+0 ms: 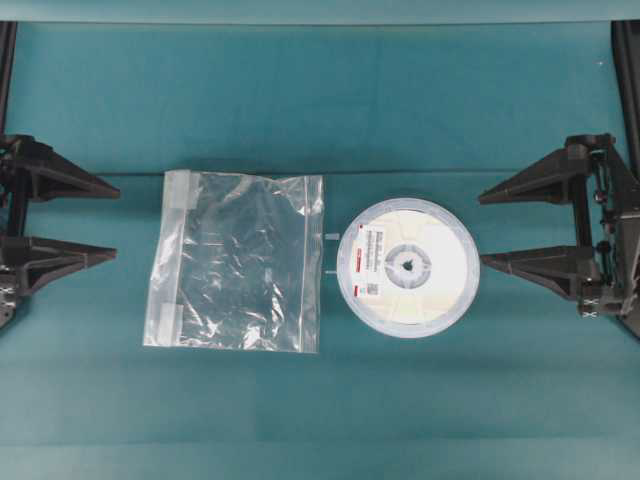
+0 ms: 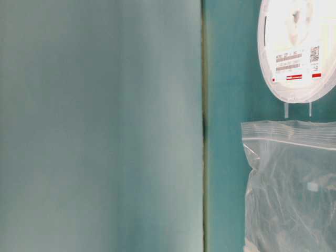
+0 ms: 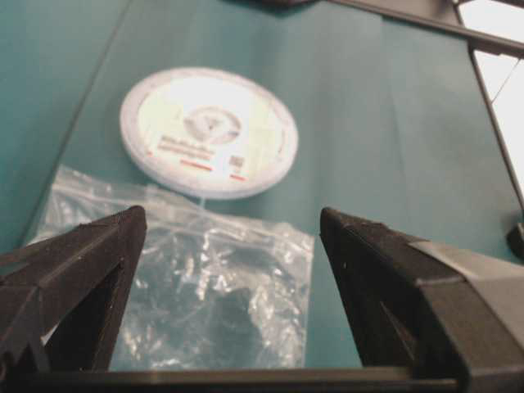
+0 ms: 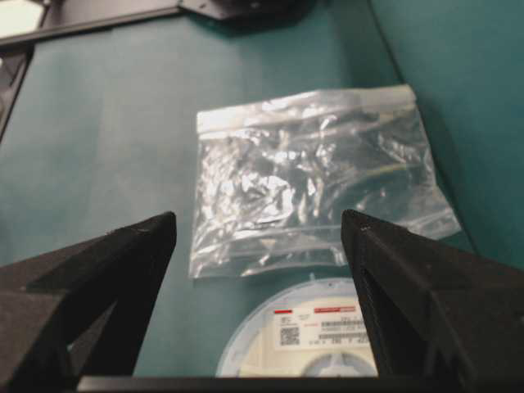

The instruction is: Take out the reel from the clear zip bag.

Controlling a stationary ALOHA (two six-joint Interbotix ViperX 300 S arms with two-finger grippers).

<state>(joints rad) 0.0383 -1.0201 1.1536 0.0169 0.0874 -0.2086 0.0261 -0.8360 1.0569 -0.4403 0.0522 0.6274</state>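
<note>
The reel (image 1: 408, 267) lies flat on the teal table, outside the bag, a white-and-cream disc with a labelled face; it also shows in the table-level view (image 2: 296, 47), the left wrist view (image 3: 209, 131) and the right wrist view (image 4: 311, 340). The clear zip bag (image 1: 238, 262) lies flat and empty just left of it, a small gap between them; it also shows in the other views (image 2: 291, 189) (image 3: 192, 286) (image 4: 315, 176). My left gripper (image 1: 112, 222) is open at the far left, clear of the bag. My right gripper (image 1: 484, 229) is open at the far right, its lower fingertip near the reel's rim.
Two small pale strips (image 1: 331, 253) lie between the bag and the reel. A seam in the table cover (image 1: 320, 172) runs across behind both objects. Dark frame bars (image 1: 624, 60) stand at the table's side edges.
</note>
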